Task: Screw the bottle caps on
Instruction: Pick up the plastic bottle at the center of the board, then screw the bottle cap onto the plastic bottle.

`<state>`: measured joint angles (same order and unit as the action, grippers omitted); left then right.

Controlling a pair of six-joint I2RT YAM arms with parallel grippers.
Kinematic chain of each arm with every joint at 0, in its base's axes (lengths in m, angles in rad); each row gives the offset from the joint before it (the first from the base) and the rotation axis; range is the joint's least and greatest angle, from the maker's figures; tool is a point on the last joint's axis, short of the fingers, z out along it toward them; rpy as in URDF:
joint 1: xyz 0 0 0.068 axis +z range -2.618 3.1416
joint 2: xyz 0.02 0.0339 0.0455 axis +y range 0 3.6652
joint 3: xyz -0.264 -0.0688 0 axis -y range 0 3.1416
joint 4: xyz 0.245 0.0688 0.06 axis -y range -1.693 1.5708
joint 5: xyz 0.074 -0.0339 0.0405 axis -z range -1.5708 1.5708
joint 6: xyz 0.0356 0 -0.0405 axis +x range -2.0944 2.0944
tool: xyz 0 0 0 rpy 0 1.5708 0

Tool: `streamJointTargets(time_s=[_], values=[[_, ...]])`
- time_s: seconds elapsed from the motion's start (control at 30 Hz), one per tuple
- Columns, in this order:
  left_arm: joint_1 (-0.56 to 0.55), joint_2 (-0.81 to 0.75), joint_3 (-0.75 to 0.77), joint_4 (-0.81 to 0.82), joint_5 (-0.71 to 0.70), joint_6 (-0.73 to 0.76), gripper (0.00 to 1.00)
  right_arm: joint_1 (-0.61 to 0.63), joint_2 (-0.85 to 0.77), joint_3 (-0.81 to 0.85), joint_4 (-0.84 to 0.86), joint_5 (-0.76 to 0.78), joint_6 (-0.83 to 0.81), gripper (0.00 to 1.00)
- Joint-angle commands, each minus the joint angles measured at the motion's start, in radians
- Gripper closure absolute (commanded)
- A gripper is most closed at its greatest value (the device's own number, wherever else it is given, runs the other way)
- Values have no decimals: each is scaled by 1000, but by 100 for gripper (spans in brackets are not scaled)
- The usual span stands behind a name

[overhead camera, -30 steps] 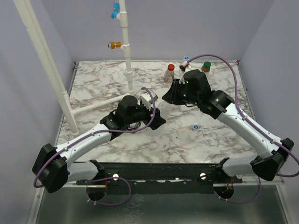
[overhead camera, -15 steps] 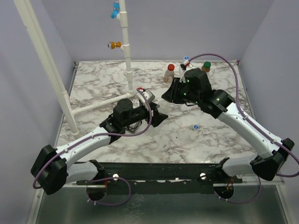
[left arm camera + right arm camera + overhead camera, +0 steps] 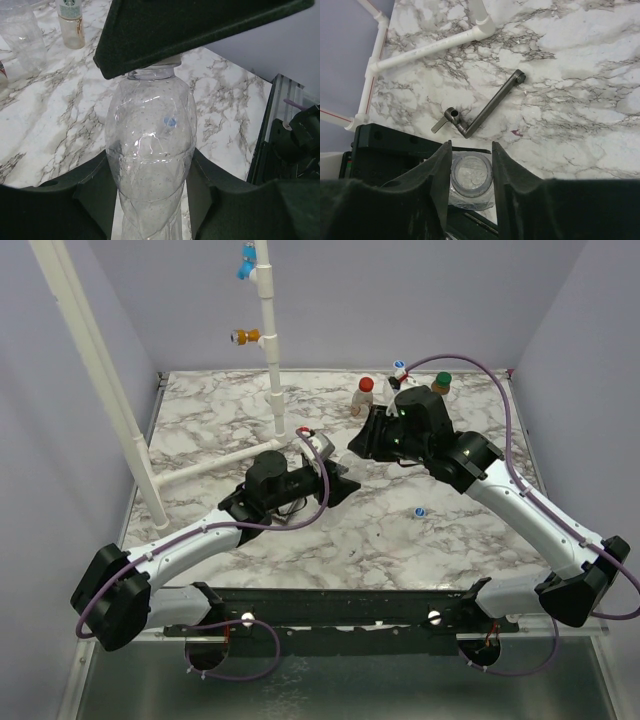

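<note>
The clear bottle sits over the middle of the desk, between the two arms. I cannot tell whether its base touches the marble.

The left jaws come in from the near left. Their fingers press against both sides of the bottle's lower body, grasping it. The right jaws reach in from the far right and are opening around the same bottle at its neck. Seen from the right wrist, their fingers flank the bottle's open mouth.

One white-and-blue cap lies loose on the desk, to the right of the held bottle and nearer than it. At the far edge, behind the right arm, stands a bottle with a red cap. A second white-and-blue cap and a green cap sit there too, each on a bottle top partly hidden by the arm.

A white pipe rises at the far left. A small bent metal tool lies flat on the marble near it.
</note>
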<state>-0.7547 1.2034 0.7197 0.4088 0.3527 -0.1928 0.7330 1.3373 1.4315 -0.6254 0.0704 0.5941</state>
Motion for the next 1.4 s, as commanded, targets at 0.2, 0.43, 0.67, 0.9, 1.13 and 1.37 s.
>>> streamJointTargets(time_s=[0.2, 0.43, 0.67, 0.9, 1.13, 1.37], values=[[5, -29, -21, -11, -157, 46, 94, 3, -24, 74, -166, 242, 68, 1], [9, -39, 8, -153, -295, 76, 95, -108, -111, -47, -299, 330, 180, 0], [31, -70, 29, -230, -285, 105, 96, -297, -155, -371, -209, 181, 221, 4], [32, -114, 38, -242, -86, 137, 96, -297, 1, -549, -145, 206, 305, 29], [34, -119, 41, -232, 3, 133, 96, -298, 47, -618, -24, 256, 309, 41], [33, -131, 23, -219, 2, 133, 96, -301, 137, -622, 63, 308, 291, 44]])
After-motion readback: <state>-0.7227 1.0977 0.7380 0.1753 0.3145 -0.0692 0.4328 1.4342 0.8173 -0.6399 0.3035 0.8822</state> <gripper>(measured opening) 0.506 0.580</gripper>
